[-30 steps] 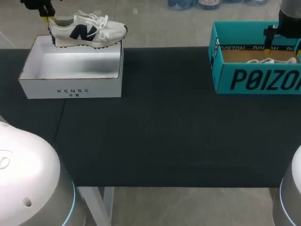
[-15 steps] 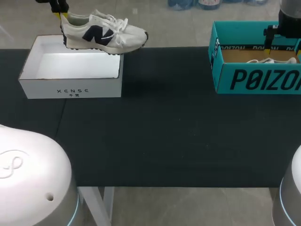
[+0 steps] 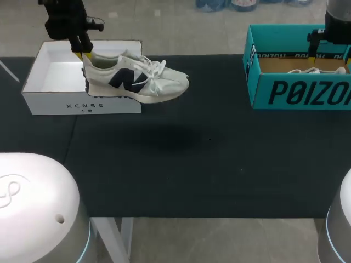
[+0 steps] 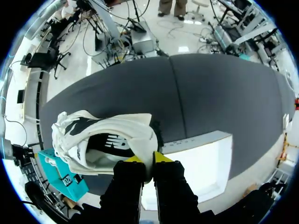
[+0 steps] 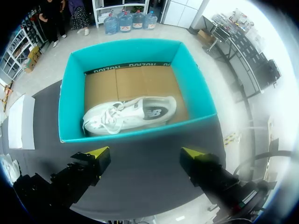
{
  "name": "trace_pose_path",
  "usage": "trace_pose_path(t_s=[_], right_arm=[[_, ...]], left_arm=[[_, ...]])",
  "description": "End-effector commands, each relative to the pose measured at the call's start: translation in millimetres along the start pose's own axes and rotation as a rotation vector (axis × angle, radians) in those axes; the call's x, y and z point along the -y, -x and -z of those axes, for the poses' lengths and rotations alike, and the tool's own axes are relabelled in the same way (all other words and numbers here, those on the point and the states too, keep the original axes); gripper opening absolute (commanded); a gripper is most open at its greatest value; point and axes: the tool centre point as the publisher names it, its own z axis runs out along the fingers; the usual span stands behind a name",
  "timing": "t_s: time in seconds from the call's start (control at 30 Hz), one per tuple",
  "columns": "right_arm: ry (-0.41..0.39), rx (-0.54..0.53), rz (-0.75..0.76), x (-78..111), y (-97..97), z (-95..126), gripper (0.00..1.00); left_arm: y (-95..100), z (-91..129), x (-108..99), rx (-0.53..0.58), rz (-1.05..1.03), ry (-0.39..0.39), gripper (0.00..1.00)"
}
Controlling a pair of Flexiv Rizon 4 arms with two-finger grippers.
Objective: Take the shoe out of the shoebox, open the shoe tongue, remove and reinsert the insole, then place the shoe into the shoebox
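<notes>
Your left gripper [image 3: 85, 55] is pinching the heel of a white shoe [image 3: 137, 82]. Its two yellow tips are close together, with the back edge of the shoe squeezed between them. The shoe is out of the white box [image 3: 82, 101] and hangs in the air above the black table [image 3: 208, 153]. You can see its shadow on the table under it. The toe points toward the middle of the table, and the heel is up by the gripper. The shoe has white laces and a dark mark on its side. In the head view it hangs in front of the right end of the white box. In the left wrist view, the open white box is under and beside the gripper, and the shoe hangs ahead of the fingers.

Your right gripper [image 5: 145, 156] is above the blue-green box [image 5: 74, 112] at the far right of the table. Its fingers are spread wide, and they hold nothing. A second white shoe [image 5: 128, 114] lies inside that box on the brown bottom. The two boxes are well apart, one at each end of the table.
</notes>
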Motion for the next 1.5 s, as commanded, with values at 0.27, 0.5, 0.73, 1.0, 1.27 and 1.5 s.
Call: trace_pose_path(t_s=[0.27,0.5,0.73,1.0,1.27,1.5], right_arm=[[0.002,0.0,0.0,0.7,0.4,-0.2,1.0],[0.002,0.0,0.0,0.7,0.4,-0.2,1.0],[0.002,0.0,0.0,0.7,0.4,-0.2,1.0],[0.002,0.0,0.0,0.7,0.4,-0.2,1.0],[0.002,0.0,0.0,0.7,0.4,-0.2,1.0],[0.002,0.0,0.0,0.7,0.4,-0.2,1.0]], left_arm=[[91.6,-35.3,52.5,-0.002,0.054,0.302,0.0],[150.8,-64.5,68.4,-0.006,0.056,0.285,0.0],[182.4,-91.9,87.3,0.006,0.085,0.256,0.0],[198.4,-114.8,107.4,0.032,0.105,0.193,0.0],[210.3,-133.3,115.6,0.043,0.111,0.147,0.0],[215.9,-151.8,117.0,0.034,0.115,0.108,0.0]])
